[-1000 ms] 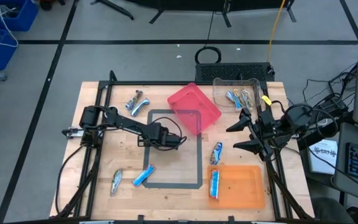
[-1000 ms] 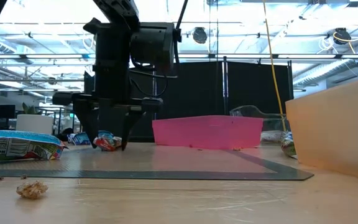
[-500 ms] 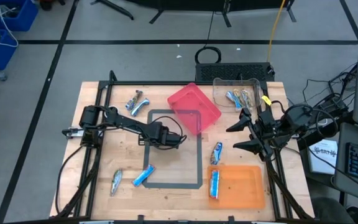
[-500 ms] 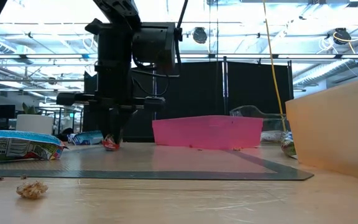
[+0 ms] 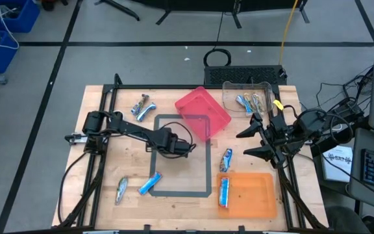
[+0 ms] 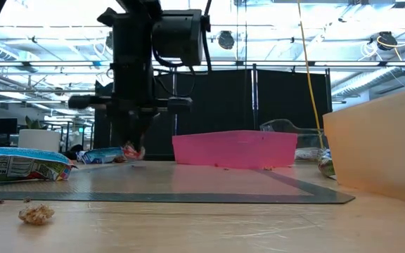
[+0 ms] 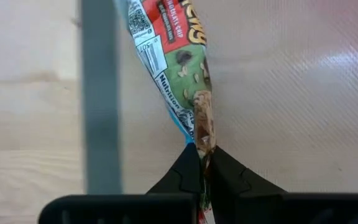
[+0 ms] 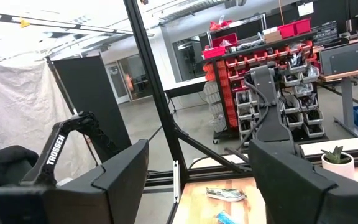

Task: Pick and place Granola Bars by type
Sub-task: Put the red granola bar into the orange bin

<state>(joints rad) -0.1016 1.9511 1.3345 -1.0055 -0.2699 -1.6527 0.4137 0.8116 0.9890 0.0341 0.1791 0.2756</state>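
The left gripper (image 7: 202,163) is pinched tight on the end of a red and green granola bar (image 7: 178,68), which hangs just above the wooden table (image 5: 128,153) near the grey tape outline (image 5: 208,170). Other bars lie scattered: two at the near left corner (image 5: 149,184), two at the far left (image 5: 143,107). Rightward sit a pink tray (image 5: 203,114), a clear tray (image 5: 247,96) and an orange tray (image 5: 249,195). The right gripper (image 5: 255,142) waits at the table's right edge, jaws wide, holding nothing. Shelving fills the room behind.
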